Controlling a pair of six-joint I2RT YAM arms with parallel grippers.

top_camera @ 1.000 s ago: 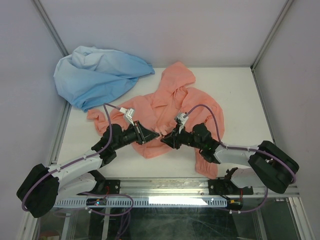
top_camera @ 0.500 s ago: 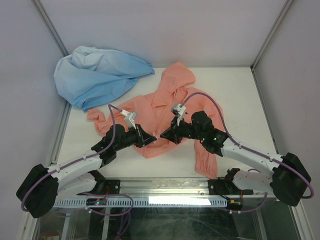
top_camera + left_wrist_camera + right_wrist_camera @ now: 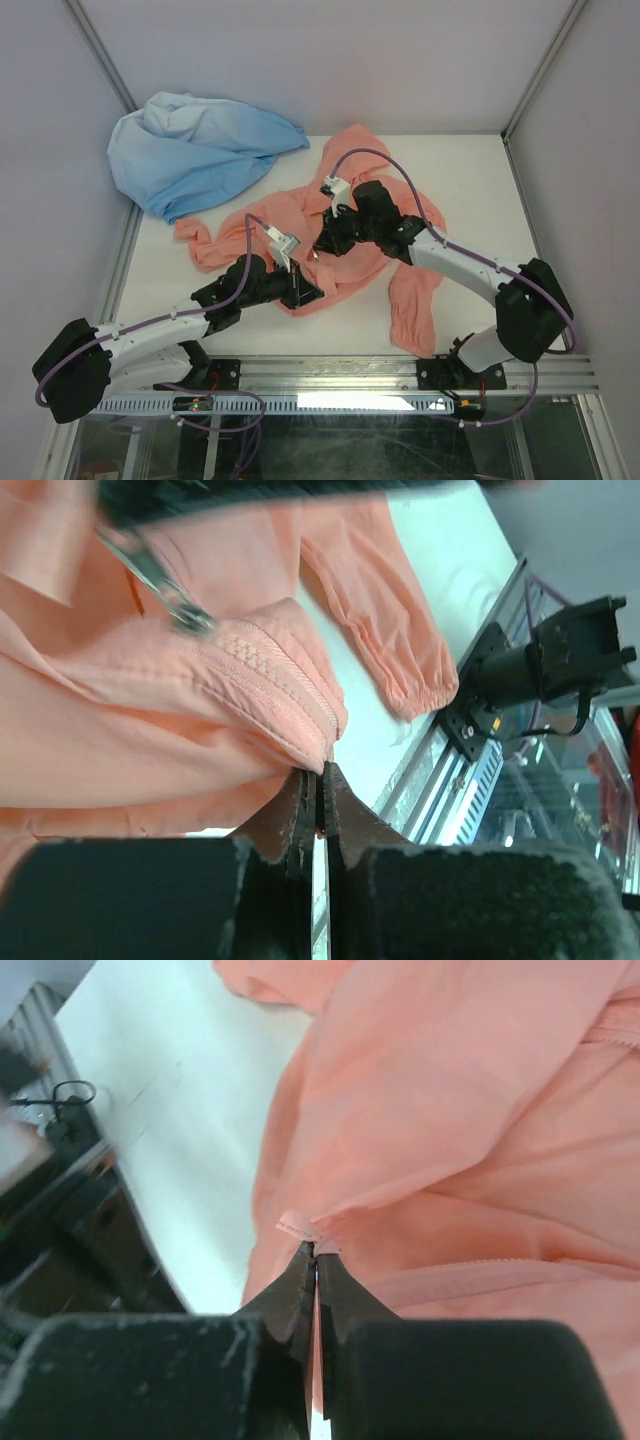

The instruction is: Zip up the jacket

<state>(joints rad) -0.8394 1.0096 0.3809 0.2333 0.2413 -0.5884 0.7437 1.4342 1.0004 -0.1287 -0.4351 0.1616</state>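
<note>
Left hand (image 3: pixel 318 785) is clamped on the jacket (image 3: pixel 412 300) hem; right hand (image 3: pixel 316 1258), pinching the zip edge, should draw straight toward the hood (image 3: pixel 355 150).

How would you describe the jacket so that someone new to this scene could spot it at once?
On the white table, look at its middle. The jacket lies crumpled there: salmon-pink, hooded, with a front zip, unlike the light blue garment heaped at the far-left corner.
</note>
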